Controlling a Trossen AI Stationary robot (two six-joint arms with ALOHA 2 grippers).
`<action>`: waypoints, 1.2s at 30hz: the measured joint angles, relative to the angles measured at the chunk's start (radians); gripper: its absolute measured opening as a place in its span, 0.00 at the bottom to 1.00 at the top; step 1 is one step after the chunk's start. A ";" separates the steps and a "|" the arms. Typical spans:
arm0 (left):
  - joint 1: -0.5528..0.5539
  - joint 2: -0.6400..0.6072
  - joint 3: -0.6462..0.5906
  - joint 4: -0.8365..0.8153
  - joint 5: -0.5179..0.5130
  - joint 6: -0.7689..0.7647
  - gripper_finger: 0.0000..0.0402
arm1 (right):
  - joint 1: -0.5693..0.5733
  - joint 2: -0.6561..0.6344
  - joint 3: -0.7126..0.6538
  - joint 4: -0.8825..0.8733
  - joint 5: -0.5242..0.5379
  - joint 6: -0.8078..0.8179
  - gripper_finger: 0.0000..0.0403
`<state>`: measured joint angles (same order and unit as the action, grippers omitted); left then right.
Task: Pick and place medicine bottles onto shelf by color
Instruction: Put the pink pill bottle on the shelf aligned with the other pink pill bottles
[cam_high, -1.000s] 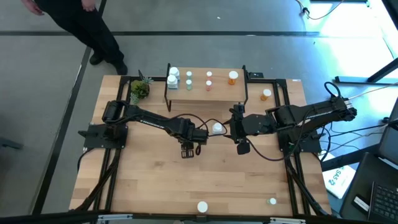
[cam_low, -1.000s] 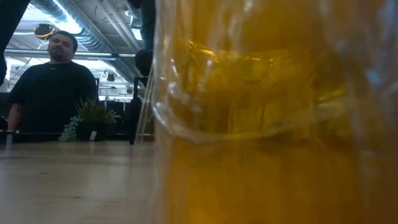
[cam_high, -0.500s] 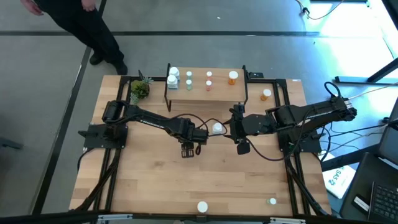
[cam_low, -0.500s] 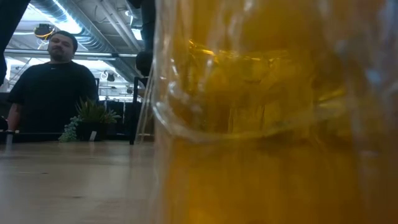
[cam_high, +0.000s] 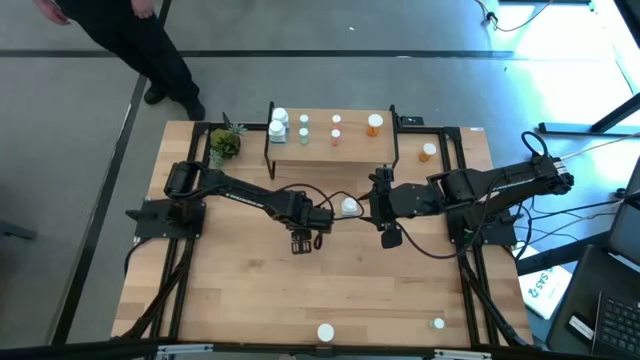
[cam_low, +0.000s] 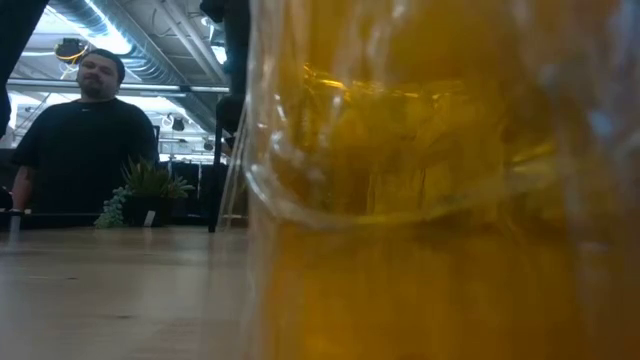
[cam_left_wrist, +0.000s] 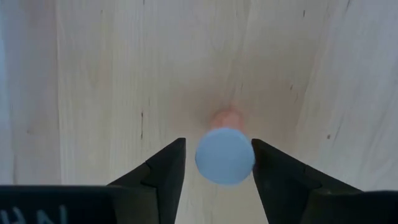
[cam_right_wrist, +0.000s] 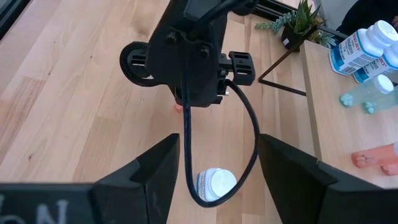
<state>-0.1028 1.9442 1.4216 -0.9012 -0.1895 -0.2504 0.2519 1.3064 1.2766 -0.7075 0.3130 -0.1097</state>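
Observation:
A pink bottle with a white cap (cam_left_wrist: 225, 155) stands upright on the table. My left gripper (cam_left_wrist: 217, 163) points down over it, open, one finger on each side of the cap; a gap shows on one side, and the other finger is right at the cap's edge. In the high view this gripper (cam_high: 303, 240) hides the bottle. My right gripper (cam_high: 388, 237) hangs open, higher up, over the table's middle. The shelf (cam_high: 352, 148) at the far edge carries white (cam_high: 278, 125), pale green (cam_high: 304, 128), pink (cam_high: 336, 128) and orange (cam_high: 374, 124) bottles.
A white bottle (cam_high: 349, 207) lies between the two arms. An orange bottle (cam_high: 428, 152) stands right of the shelf, and another and a pale green one near the front edge. A potted plant (cam_high: 226, 143) is far left. An orange bottle (cam_low: 440, 200) fills the low view; a person (cam_low: 85, 140) stands behind the table.

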 joint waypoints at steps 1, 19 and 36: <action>0.000 0.000 0.000 0.006 -0.002 0.000 0.42 | 0.000 0.000 0.000 0.000 0.000 0.000 0.55; -0.003 0.000 0.000 0.021 -0.012 -0.001 0.21 | 0.000 0.000 0.000 0.000 0.000 0.000 0.55; -0.045 -0.025 0.170 -0.191 -0.029 -0.002 0.21 | 0.000 0.000 0.000 0.002 0.000 -0.002 0.55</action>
<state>-0.1479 1.9196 1.5917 -1.0918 -0.2184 -0.2525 0.2520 1.3064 1.2766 -0.7056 0.3130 -0.1116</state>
